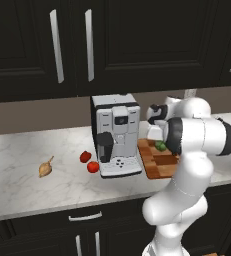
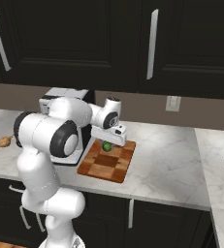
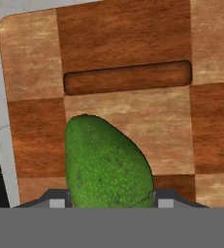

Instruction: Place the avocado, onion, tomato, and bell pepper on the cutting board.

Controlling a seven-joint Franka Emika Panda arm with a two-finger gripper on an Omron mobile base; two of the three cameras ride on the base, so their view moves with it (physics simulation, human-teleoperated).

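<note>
We note the avocado (image 3: 106, 164) as glossy green with fine yellow speckles. The cutting board (image 3: 133, 38) shows a reddish-brown patchwork of lighter and darker blocks. The tomato (image 1: 92, 167) is bright red, the bell pepper (image 1: 85, 156) darker red, the onion (image 1: 45, 169) tan-yellow, and the counter (image 1: 17, 175) white-grey marble.

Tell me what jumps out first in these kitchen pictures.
The green avocado looms large in the hand view, over the patchwork cutting board. On the marble counter, a coffee machine stands left of that board, with the tomato, bell pepper and onion waiting further left.
</note>
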